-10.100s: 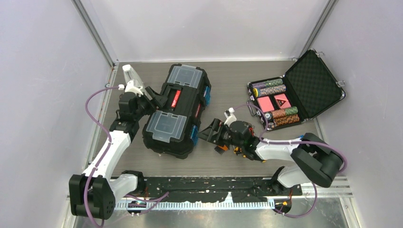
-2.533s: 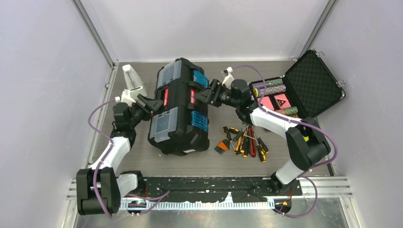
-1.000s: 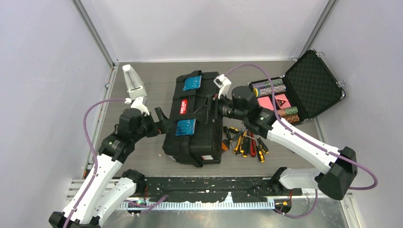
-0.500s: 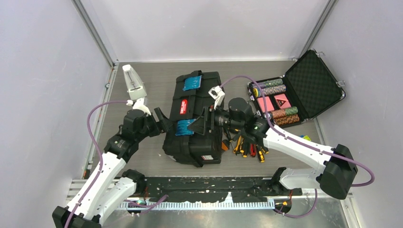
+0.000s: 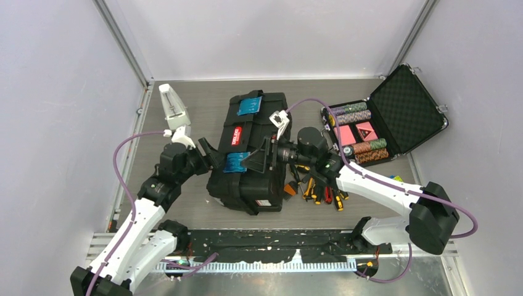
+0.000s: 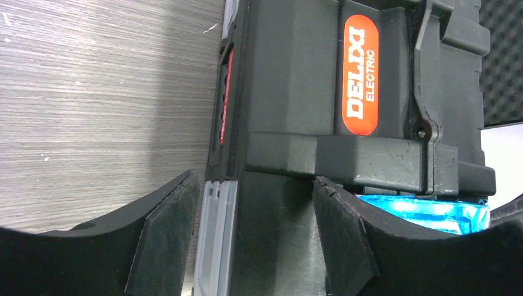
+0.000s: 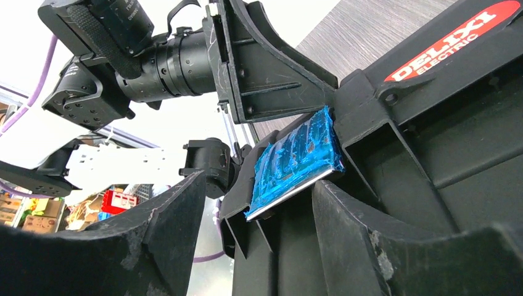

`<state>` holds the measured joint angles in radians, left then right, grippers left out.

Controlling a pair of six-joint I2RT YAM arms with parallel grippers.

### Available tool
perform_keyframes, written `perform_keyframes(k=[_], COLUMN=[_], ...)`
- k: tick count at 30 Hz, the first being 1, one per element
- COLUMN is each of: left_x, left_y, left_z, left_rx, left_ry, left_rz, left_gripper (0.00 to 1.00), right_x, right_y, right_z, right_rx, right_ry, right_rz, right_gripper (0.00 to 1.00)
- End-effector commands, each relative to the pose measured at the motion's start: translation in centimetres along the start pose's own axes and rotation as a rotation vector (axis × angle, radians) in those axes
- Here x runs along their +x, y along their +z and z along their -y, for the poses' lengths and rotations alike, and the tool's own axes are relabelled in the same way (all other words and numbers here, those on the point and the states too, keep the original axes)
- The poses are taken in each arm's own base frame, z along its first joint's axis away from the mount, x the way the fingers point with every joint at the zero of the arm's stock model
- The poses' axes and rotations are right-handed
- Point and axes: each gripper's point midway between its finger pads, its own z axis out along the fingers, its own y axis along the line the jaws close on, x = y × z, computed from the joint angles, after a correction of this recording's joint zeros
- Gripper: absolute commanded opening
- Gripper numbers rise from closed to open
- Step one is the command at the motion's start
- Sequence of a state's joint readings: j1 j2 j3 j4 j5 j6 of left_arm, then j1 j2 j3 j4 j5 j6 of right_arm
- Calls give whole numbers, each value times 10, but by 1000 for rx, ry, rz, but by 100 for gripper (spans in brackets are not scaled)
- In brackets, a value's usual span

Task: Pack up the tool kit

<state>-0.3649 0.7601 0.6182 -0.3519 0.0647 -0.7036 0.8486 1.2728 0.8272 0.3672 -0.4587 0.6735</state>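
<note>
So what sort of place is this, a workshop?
Probably a robot test booth: plain walls enclose a table, two arms mounted at its edge, a toolbox and poker-chip case laid out.

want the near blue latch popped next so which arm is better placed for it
Probably right: the near blue latch sits between the open fingers of the right hand. The left hand straddles the lid edge of the toolbox, with that latch off to one side.

Grey table [image 5: 308, 98]: toolbox [image 5: 247, 188], screwdrivers [image 5: 321, 191], chip case [image 5: 404, 105]
</note>
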Motion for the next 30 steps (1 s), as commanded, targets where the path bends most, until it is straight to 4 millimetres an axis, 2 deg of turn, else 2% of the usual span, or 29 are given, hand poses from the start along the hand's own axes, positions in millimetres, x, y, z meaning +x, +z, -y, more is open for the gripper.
perform_keyframes(k=[1,3,8,12,13,14,16,23,30], left_x=[53,52,53,56,57,58,60,68,76], left_y=[4,4,5,8,8,9,10,9,9], left_z=[-22,-20,-14,-17,-17,-17,-17,-15,-2], left_rx=[-48,-40,-14,-19,-18,-18,-15,-1,52], left_ry=[6,2,-14,-16,-17,-21,-27,-26,-46], left_rz=[-195,-191,-197,-204,-206,-209,-214,-223,-233], left_gripper=[66,63,59,58,58,57,57,53,42], right_x=[18,16,22,32,27,33,28,30,17], right_y=[5,2,2,5,8,8,11,23,32], right_z=[-8,0,-4,-11,-19,-16,-25,-19,-20], right_rx=[20,88,76,-10,-64,-72,-148,-177,-221], right_ry=[20,10,20,4,-19,-10,-43,-102,-203], right_rz=[-119,-129,-164,-167,-135,-134,-93,-95,-15], right_gripper=[68,69,69,69,69,69,69,70,74])
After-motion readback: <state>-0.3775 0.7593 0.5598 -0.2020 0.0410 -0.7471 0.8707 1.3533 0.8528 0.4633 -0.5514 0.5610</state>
